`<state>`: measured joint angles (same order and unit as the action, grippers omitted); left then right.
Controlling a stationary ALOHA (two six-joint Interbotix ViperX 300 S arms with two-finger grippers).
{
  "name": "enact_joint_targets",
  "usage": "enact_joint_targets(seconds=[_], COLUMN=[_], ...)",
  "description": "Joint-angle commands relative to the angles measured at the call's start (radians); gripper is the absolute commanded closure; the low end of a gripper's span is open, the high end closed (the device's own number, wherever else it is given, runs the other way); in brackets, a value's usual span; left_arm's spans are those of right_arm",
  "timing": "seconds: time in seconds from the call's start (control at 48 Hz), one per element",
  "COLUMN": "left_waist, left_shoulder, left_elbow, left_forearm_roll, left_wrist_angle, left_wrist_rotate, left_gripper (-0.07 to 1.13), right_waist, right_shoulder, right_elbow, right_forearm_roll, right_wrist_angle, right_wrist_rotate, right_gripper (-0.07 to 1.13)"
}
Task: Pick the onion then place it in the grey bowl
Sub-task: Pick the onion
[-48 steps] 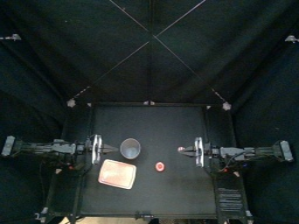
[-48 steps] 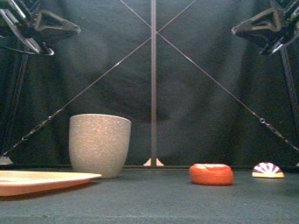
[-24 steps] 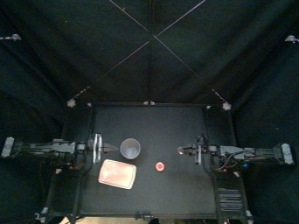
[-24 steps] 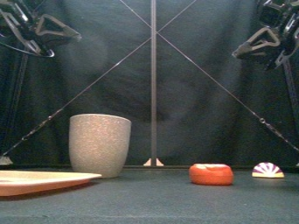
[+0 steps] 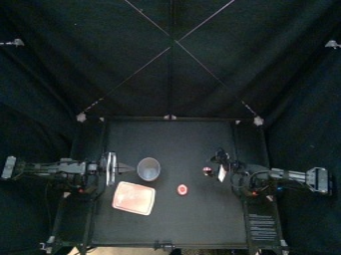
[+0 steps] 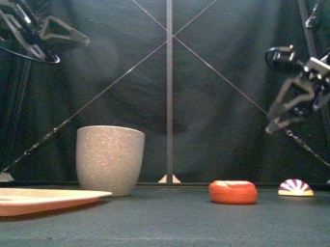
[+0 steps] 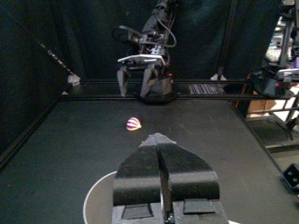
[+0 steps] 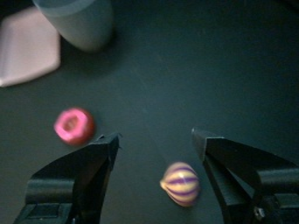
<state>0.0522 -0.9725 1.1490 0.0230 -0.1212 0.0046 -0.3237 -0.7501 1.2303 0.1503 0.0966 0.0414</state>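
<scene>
The onion (image 6: 296, 187), a small purple-and-white striped toy, lies on the table at the right (image 5: 205, 172). My right gripper (image 6: 284, 108) hangs tilted above it, open and holding nothing. In the right wrist view the onion (image 8: 179, 182) lies low between the spread jaws of the right gripper (image 8: 156, 140). The tall grey speckled cup (image 6: 110, 159) stands left of centre (image 5: 150, 167). My left gripper (image 7: 163, 166) is shut and empty, resting high at the left (image 6: 33, 34), just left of the cup.
A red round toy (image 6: 233, 191) lies between the cup and the onion (image 5: 182, 189). The flat pink tray (image 5: 135, 197) sits at the front left, in front of the cup. The pink tray (image 8: 24, 57) and the cup (image 8: 76, 22) lie far from the right gripper.
The right arm has dropped from high up and tipped down toward the onion. The left arm and all the objects are unchanged.
</scene>
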Motion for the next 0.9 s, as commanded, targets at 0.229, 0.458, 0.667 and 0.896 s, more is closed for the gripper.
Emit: enact_joint_targets(seconds=[0.229, 0.458, 0.667, 0.896], left_waist=[0.005, 0.018, 0.023, 0.023], left_shoulder=[0.002, 0.002, 0.002, 0.002], left_elbow=[-0.009, 0.011, 0.018, 0.018], left_forearm_roll=[0.003, 0.003, 0.029, 0.032], left_wrist_angle=[-0.005, -0.008, -0.017, -0.023], left_wrist_rotate=[0.002, 0.003, 0.003, 0.003], left_gripper=[1.05, 1.05, 1.05, 1.05], right_waist=[-0.02, -0.017, -0.026, -0.035], right_shoulder=[0.173, 0.249, 0.302, 0.371], right_elbow=[-0.012, -0.014, -0.009, -0.014], right_forearm_roll=[-0.132, -0.132, -0.135, -0.141], right_wrist_angle=[0.074, 0.071, 0.032, -0.02], right_wrist_rotate=[0.005, 0.005, 0.005, 0.003], right_gripper=[0.07, 0.07, 0.07, 0.07])
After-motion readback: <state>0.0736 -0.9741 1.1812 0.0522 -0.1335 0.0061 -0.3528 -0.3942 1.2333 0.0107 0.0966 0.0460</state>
